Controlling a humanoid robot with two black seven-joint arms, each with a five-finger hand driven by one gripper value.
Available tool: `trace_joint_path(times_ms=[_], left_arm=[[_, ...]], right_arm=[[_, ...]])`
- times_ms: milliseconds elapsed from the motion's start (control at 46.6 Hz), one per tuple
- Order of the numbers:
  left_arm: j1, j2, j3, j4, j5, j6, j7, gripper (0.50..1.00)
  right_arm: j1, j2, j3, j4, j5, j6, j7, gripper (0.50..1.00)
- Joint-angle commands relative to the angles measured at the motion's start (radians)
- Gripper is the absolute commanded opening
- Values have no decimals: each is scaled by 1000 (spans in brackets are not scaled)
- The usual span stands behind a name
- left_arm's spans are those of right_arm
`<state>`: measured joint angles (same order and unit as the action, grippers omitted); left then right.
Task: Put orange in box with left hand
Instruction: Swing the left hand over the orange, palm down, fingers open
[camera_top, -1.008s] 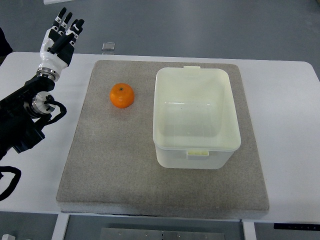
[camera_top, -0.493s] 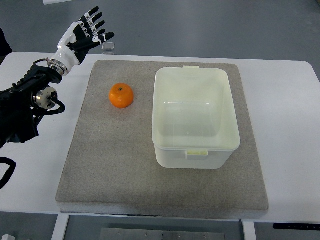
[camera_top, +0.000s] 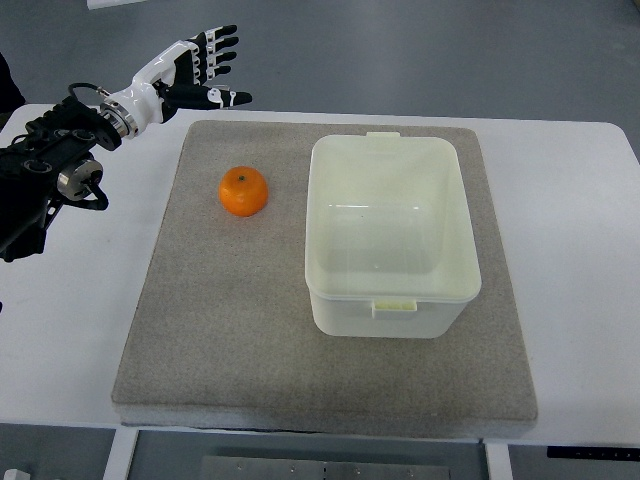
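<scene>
Orange (camera_top: 244, 191), round and bright, sits alone on a grey felt mat (camera_top: 230, 330), just left of a pale, open plastic box (camera_top: 390, 235) resting on the same mat. Nothing touches the fruit. Beyond the mat's far left corner, the left hand (camera_top: 195, 72) hovers above the white table (camera_top: 70, 300) edge, fingers (camera_top: 222, 45) spread and holding nothing, its black arm entering from the left.
</scene>
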<state>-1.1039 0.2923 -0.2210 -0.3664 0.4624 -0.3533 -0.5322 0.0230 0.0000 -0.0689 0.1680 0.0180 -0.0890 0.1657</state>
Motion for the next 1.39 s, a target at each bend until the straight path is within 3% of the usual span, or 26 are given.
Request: trace_joint_path(times_ms=[0,129,236,429,729,1072,1222,1372], left_arm=[[-25,34,0,-26,111,0,-2,992],[-60,79,3,-61,249,0,-12,992],[-91,123,5,-118,375,0,-78,992],[-126,200,6,-215,553,4,-79,992],[-152,206,14,-235,892,16,-79,992],[-136,289,20,-457,1134,14,-79,996],[-133,294,29,-468,1196,16,-79,996],[-149,292,106,-462,1219,66,-79,996]], right_arm=[[0,0,0,-1,-1,0,0,932],[0,0,0,1,0,0,0,932],[0,0,0,-1,0,0,0,932],[0,0,0,-1,0,0,0,932],[0,0,0,-1,-1,0,0,932],[2,0,0,1,0,0,0,932],[0,0,0,-1,0,0,0,932],[0,0,0,-1,-1,0,0,932]])
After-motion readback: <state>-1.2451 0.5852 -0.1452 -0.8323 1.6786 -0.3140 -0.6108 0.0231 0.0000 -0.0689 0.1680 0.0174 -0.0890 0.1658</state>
